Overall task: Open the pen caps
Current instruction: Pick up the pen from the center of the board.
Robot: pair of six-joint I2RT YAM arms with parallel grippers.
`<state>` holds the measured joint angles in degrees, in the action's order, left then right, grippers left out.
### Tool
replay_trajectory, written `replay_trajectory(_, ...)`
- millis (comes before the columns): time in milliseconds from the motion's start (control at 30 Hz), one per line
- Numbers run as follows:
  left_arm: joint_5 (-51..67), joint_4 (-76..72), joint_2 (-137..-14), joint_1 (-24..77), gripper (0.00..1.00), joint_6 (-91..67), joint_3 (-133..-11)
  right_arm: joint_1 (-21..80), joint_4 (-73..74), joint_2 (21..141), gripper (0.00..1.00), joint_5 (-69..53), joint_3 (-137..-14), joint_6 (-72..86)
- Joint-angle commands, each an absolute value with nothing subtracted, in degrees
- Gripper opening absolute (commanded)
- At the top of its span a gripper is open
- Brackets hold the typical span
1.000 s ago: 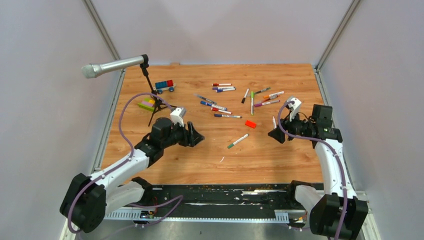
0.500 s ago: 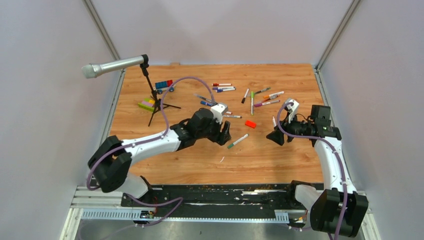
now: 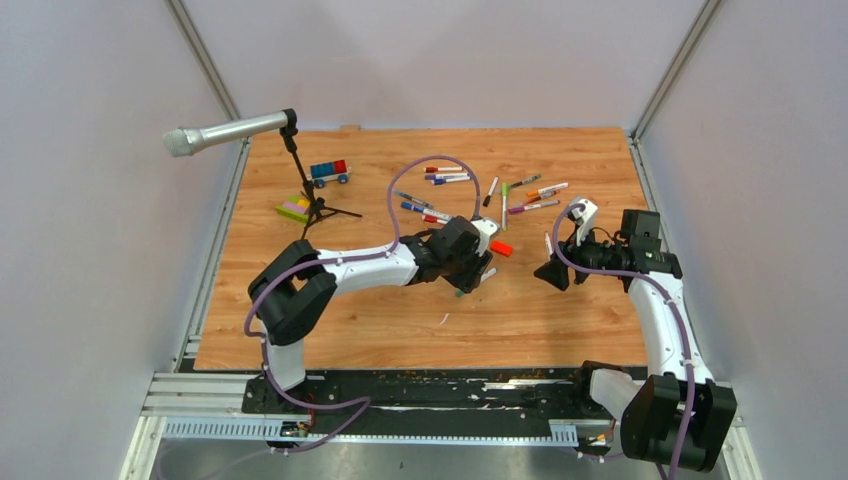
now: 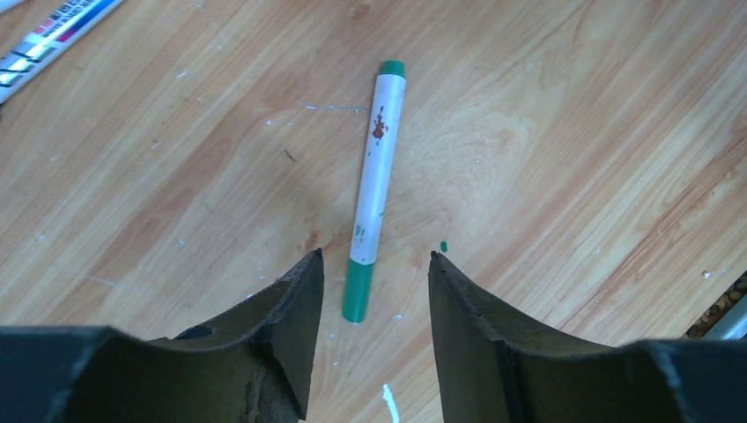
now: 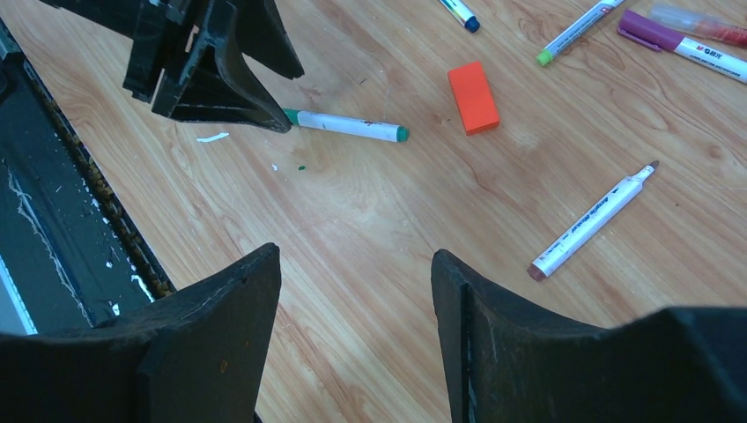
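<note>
Green pen (image 4: 377, 159) lies flat on desk (image 4: 573, 132); its cap (image 4: 357, 291) sits between left gripper (image 4: 374, 257) jaws, which are apart and not touching it. Likely light, stiff, slick, prone to roll: pinch cap squarely. Right gripper (image 5: 354, 257) apart, empty.

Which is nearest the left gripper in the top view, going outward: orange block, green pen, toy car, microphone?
1. Green pen: directly under the left gripper, between its open jaws.
2. Orange block: just past it, a little back and to the right.
3. Toy car: far back on the left.
4. Microphone: back left corner, farthest.
</note>
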<state>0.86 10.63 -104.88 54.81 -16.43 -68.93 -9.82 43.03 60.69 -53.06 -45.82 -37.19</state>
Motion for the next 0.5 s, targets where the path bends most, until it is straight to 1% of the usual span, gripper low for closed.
replay_trajectory(0, 0.09, 12.68, -107.66, 55.49, 0.52, -14.67, -73.05, -10.11, 42.28, 60.69, 0.64, -53.54, -48.16, -37.99)
replay_trajectory(200, -1.58, 14.77, -111.35, 55.75, 0.43, -14.84, -76.78, -10.11, 42.49, 60.74, 0.64, -53.57, -48.25, -37.95)
replay_trajectory(400, -1.62, 15.75, -113.42, 56.16, 0.40, -14.66, -78.19, -10.11, 42.58, 60.69, 0.64, -53.53, -48.25, -37.97)
replay_trajectory(467, -1.82, 16.35, -114.02, 56.25, 0.38, -14.66, -78.88, -10.10, 42.62, 60.72, 0.64, -53.53, -48.25, -38.01)
